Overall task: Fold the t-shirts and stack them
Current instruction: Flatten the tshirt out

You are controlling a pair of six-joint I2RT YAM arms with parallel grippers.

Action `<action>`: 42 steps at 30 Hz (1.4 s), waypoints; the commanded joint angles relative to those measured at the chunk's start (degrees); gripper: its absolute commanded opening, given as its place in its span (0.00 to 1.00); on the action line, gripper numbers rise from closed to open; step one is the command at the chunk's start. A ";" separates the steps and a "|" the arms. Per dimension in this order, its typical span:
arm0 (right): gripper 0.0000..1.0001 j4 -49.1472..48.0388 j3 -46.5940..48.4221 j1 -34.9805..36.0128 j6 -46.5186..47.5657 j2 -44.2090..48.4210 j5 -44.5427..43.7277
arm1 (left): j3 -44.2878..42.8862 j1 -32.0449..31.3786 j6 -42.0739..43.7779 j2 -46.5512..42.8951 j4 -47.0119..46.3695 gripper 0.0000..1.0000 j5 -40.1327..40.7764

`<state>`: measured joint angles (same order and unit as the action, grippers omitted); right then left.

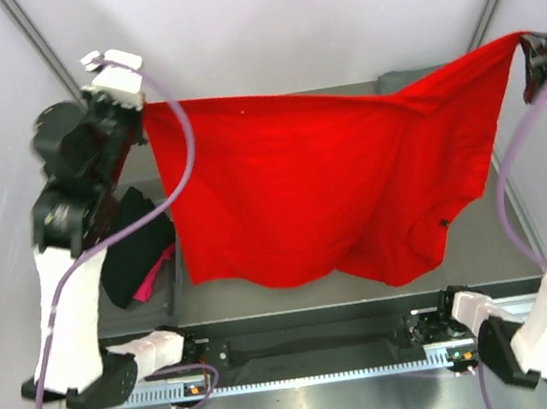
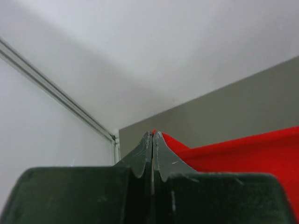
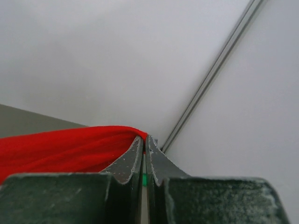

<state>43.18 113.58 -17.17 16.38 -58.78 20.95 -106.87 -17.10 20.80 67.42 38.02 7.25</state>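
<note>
Your left hand (image 2: 153,136) is clamped on a top corner of the red shirt (image 1: 302,191) at 10 o'clock, and your right hand (image 3: 144,140) pinches the other corner at 2 o'clock. The shirt hangs spread between them over the table (image 1: 506,244). At 9 o'clock a black shirt (image 1: 128,246) and a magenta shirt (image 1: 153,281) lie bunched.

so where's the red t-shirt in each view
top external: red t-shirt hangs spread across the middle, between both arms.
left wrist: red t-shirt lower right, corner in the left gripper.
right wrist: red t-shirt lower left, corner in the right gripper.
shared landmark: the grey table behind it.
</note>
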 commanded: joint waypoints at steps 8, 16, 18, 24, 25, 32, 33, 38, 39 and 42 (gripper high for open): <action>0.00 -2.58 2.26 -0.76 1.54 -5.38 -0.21 | -2.54 0.49 0.38 4.30 -5.06 0.00 1.37; 0.00 0.15 1.83 -0.76 3.13 3.75 0.76 | -1.59 0.49 0.04 -3.42 -2.08 0.00 -0.39; 0.00 1.55 1.12 -0.76 3.22 6.65 0.85 | -0.71 0.49 -0.14 -6.49 -1.46 0.00 -0.57; 0.00 2.70 3.04 -0.76 4.18 11.94 -0.47 | -3.07 0.40 1.09 -10.73 0.30 0.00 1.10; 0.00 2.61 3.57 -0.85 4.45 12.11 -0.99 | -4.73 0.40 1.44 -10.64 0.56 0.00 1.37; 0.00 -0.63 6.04 -0.76 4.98 7.03 -2.40 | -7.48 0.40 4.51 -5.56 -2.42 0.00 2.86; 0.00 -1.34 5.52 -0.76 4.98 6.15 -2.40 | -7.22 0.40 4.52 -4.85 -3.12 0.00 2.69; 0.00 -7.92 -1.42 -0.76 5.94 1.58 -1.62 | -1.95 0.40 4.08 1.12 -5.41 0.00 1.28; 0.00 -10.20 -4.82 -0.76 6.20 0.96 -1.44 | 1.28 0.40 4.34 1.83 -6.54 0.00 1.54; 0.00 -15.48 -12.64 -0.76 7.00 -1.94 -0.65 | 7.26 0.49 4.87 5.34 -10.50 0.00 2.07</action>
<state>35.22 107.09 -17.17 21.74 -56.66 21.21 -104.60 -17.02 24.25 69.08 32.62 7.97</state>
